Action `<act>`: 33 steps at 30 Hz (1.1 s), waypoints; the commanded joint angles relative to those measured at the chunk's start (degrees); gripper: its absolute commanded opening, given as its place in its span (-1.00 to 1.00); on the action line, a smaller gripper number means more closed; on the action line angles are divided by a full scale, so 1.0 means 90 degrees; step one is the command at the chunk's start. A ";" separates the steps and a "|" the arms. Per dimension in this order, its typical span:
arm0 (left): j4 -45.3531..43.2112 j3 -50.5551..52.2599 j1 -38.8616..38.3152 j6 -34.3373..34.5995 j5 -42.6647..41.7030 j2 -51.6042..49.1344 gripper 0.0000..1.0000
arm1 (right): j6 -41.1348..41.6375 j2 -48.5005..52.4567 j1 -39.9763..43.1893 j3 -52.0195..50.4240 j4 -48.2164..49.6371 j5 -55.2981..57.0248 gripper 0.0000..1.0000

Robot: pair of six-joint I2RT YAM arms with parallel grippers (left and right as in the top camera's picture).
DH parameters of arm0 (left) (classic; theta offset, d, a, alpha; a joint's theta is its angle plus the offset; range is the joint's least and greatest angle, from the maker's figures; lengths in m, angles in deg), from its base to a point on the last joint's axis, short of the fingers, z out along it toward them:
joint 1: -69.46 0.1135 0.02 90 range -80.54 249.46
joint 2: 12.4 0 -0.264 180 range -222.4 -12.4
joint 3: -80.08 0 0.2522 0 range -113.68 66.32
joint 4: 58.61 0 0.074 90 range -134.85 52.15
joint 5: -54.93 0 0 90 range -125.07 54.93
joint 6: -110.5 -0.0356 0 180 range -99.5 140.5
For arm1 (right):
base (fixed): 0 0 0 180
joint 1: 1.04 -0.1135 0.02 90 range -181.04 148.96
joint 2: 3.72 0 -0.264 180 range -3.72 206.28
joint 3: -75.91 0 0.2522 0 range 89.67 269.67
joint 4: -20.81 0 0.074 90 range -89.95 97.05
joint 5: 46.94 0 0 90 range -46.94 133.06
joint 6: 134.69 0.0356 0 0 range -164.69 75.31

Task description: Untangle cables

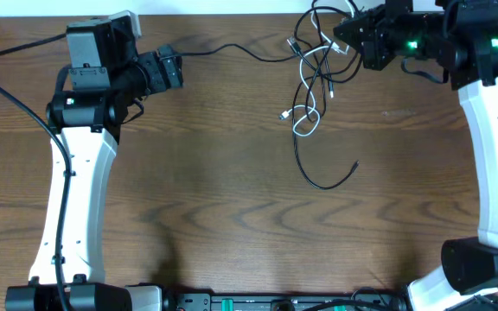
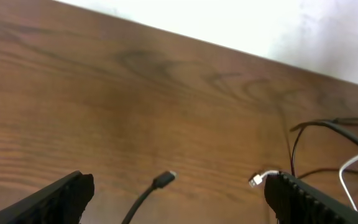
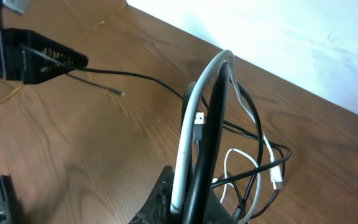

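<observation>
Right claw (image 1: 340,41) is clamped on the cables (image 1: 312,76) at the far edge of the table (image 1: 232,207), right of centre. On its wrist cam a white cable (image 3: 184,137) and a black cable (image 3: 213,124) arch up side by side out of the closed fingers. Left claw (image 1: 176,71) is spread wide with nothing in it, pointing across at the tangle from the far left.

Biggest first: one wooden table, with a pale wall (image 2: 229,18) along its far edge. Two white arms, left arm (image 1: 76,190) and right arm (image 1: 491,155), one per side, both reaching to the far edge.

Then the knot, spreading from the right claw toward the middle. I count one white cable for sure and at least two black ones, but they cross so much near the claw that I can't give an exact number. One black strand (image 1: 232,47) runs off left and over a finger of the left claw. Another, a black hook (image 1: 311,181), curls toward the table's centre, with its free end lying apart from everything. The white one makes a small loop (image 1: 305,128) at the near side of the knot.

Smallest: plugs. Left wrist cam shows two between its fingers, a black plug (image 2: 165,179) and a white plug (image 2: 257,180), the white one just beside one finger.
</observation>
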 commanded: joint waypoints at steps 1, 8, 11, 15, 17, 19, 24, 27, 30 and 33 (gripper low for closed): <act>0.0189 -0.0107 -0.0007 -0.0177 -0.0100 0.0022 0.89 | 0.0189 0.0134 -0.0097 0.0073 -0.0027 0.0155 -0.98; 0.0886 -0.0107 -0.0007 -0.1042 -0.0291 0.0034 0.89 | 0.0330 0.0537 -0.0340 0.0073 -0.0053 0.0243 -0.98; 0.1020 -0.0107 -0.0007 -0.1668 -0.1086 0.0034 0.90 | 0.0330 0.0687 -0.0415 0.0073 -0.0044 0.0245 -0.98; 0.1115 -0.0107 -0.0007 -0.2324 -0.2166 0.0034 0.96 | 0.0335 0.0843 -0.0534 0.0073 -0.0022 0.0403 -0.98; 0.1183 -0.0107 -0.0007 -0.2344 -0.2436 0.0034 0.96 | 0.0420 0.0925 -0.0602 0.0073 -0.0032 0.0627 -0.98; 0.1277 -0.0107 -0.0007 -0.2353 -0.2623 0.0034 0.96 | 0.0471 0.1005 -0.0653 0.0073 -0.0051 0.0826 -0.98; 0.1501 -0.0104 -0.0034 -0.2312 -0.2650 0.0032 0.96 | 0.0474 0.1137 -0.0709 0.0073 -0.0109 0.1105 -0.98; 0.1647 -0.0104 -0.0119 -0.2108 -0.2560 0.0017 0.96 | 0.0474 0.1188 -0.0738 0.0073 -0.0126 0.1146 -0.95; 0.1887 -0.0104 -0.0333 -0.1183 -0.1365 -0.0012 0.95 | 0.0474 0.1239 -0.0767 0.0073 -0.0119 0.1144 -0.59; 0.2397 -0.0104 -0.0614 -0.0542 -0.0051 -0.0046 0.96 | 0.0474 0.1246 -0.0767 0.0073 -0.0129 0.1144 -0.30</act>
